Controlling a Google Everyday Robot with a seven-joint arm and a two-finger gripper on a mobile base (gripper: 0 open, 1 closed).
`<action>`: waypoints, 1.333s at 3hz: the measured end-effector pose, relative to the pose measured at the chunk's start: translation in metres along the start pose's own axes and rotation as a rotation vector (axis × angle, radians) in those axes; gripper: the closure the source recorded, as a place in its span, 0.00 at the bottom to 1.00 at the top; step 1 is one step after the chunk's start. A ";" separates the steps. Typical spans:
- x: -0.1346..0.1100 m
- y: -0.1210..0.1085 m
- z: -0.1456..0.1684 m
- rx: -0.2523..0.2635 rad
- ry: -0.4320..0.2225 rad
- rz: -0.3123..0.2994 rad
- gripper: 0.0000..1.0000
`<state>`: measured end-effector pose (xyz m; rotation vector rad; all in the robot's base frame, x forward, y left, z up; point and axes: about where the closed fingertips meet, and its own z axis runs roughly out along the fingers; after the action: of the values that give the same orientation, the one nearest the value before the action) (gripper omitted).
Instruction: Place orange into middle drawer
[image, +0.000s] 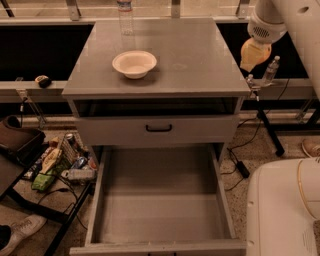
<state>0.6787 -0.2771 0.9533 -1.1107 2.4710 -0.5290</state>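
The middle drawer (160, 200) is pulled out at the bottom of the grey cabinet, a long box with a bare flat floor. My gripper (255, 54) hangs from the white arm at the upper right, just beyond the right edge of the cabinet top (200, 55) and well above the drawer. Its tip shows as a yellow-orange mass. No orange shows on its own anywhere, and I cannot tell whether that mass is the orange.
A white bowl (134, 64) and a clear plastic bottle (126, 17) stand on the cabinet top. The drawer above is shut, with a black handle (159, 128). A small bottle (270, 70) stands on the right ledge. Clutter (60, 162) lies on the floor at the left. My white base (282, 210) fills the lower right.
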 end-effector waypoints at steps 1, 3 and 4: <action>0.042 0.005 0.014 -0.016 0.117 -0.029 1.00; 0.142 0.021 0.059 -0.092 0.276 -0.009 1.00; 0.142 0.020 0.069 -0.088 0.262 -0.003 1.00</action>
<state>0.6122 -0.3857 0.8586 -1.1422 2.7413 -0.6059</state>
